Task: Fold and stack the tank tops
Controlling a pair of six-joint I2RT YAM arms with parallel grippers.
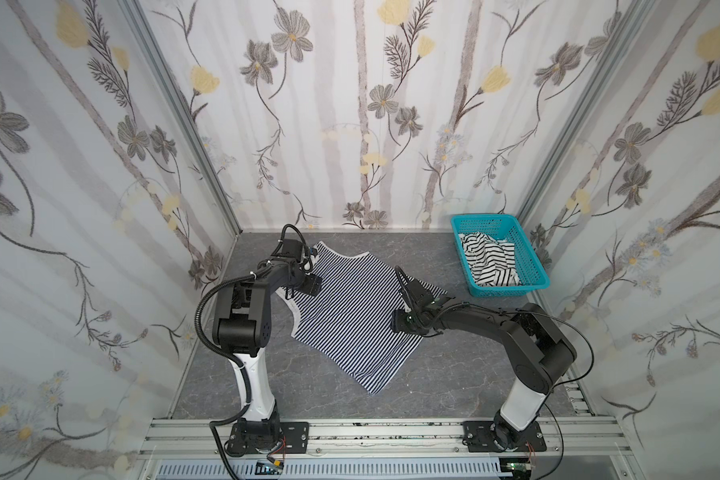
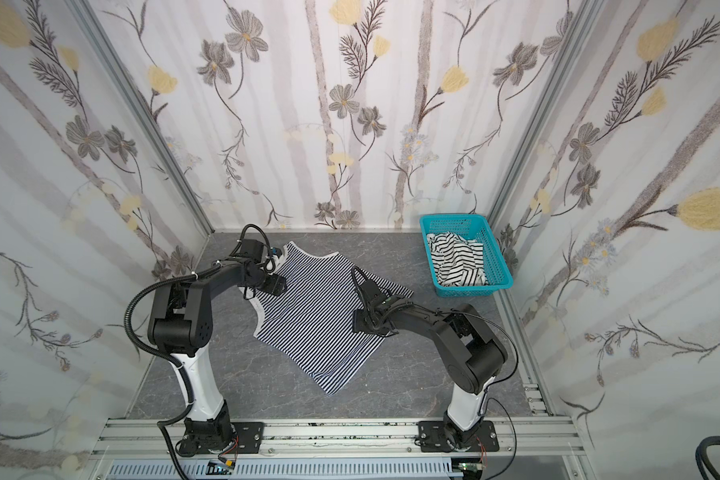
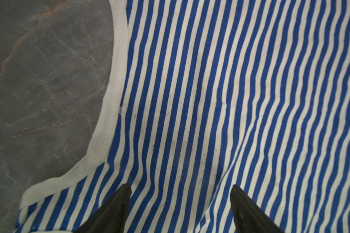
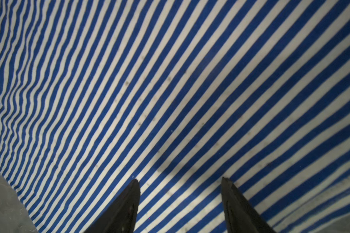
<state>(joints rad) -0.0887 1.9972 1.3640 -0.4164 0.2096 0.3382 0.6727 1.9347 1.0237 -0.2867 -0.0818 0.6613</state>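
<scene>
The navy-and-white tank top (image 1: 350,332) has thin stripes and white trim along its armhole and neckline. It lies spread flat and slanted across the middle of the grey marbled surface (image 1: 433,374), with its straps toward the back left corner and one hem corner toward the front edge. The black-and-white tank top (image 1: 491,257), with wider stripes, sits crumpled in the teal basket (image 1: 512,289) at the back right corner.

The left end effector (image 1: 310,284) is over the strap end near the armhole. Its fingers (image 3: 117,209) are spread above the cloth with nothing between them. The right end effector (image 1: 400,322) is over the top's right side. Its fingers (image 4: 127,205) also stand apart over striped fabric (image 4: 170,90), pinching nothing.
</scene>
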